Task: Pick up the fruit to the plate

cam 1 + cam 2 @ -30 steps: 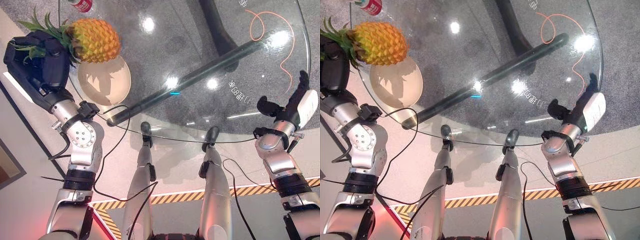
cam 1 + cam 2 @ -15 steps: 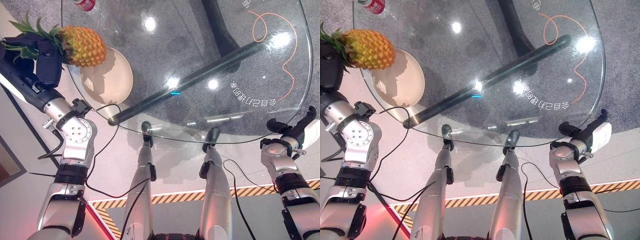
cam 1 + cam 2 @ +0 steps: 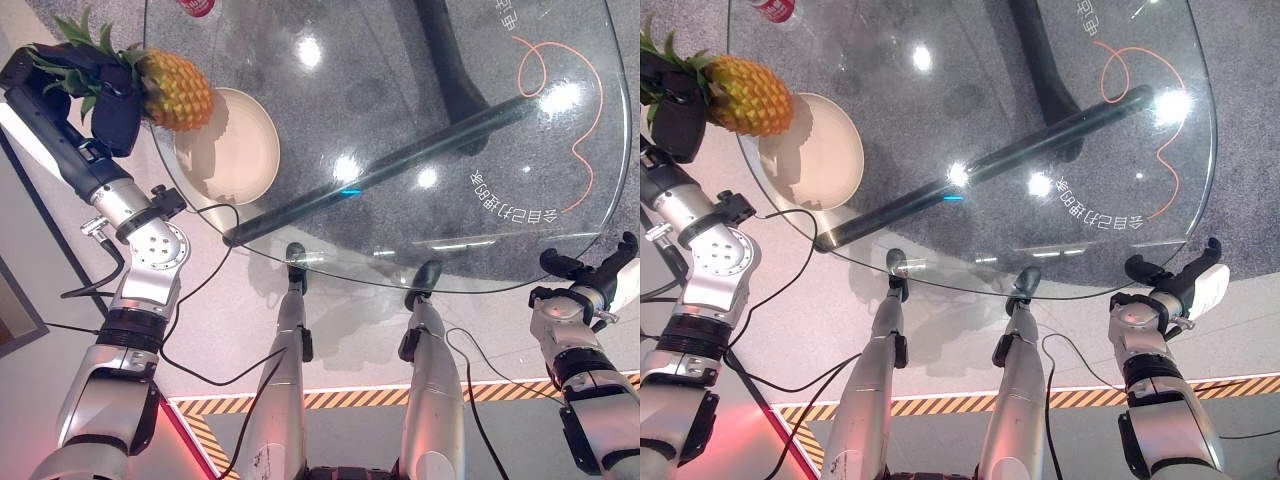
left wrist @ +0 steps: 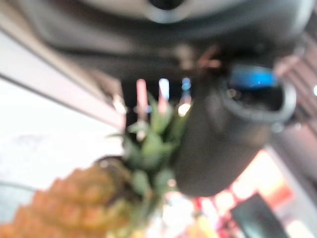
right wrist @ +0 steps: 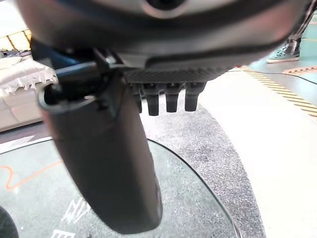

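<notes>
Left hand (image 3: 112, 112) is clamping the pineapple (image 3: 176, 90) at its leafy crown end, carrying it over the plate (image 3: 240, 160) rim on the glass desk (image 3: 420, 110). Looks heavy, stiff, prickly; body grip seems safer than leaves. Right hand (image 3: 1188, 285) is idling by the desk edge, fingers relaxed.

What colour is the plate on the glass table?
The plate is a plain cream or beige, with no pattern. It shows best in the left eye view.
</notes>
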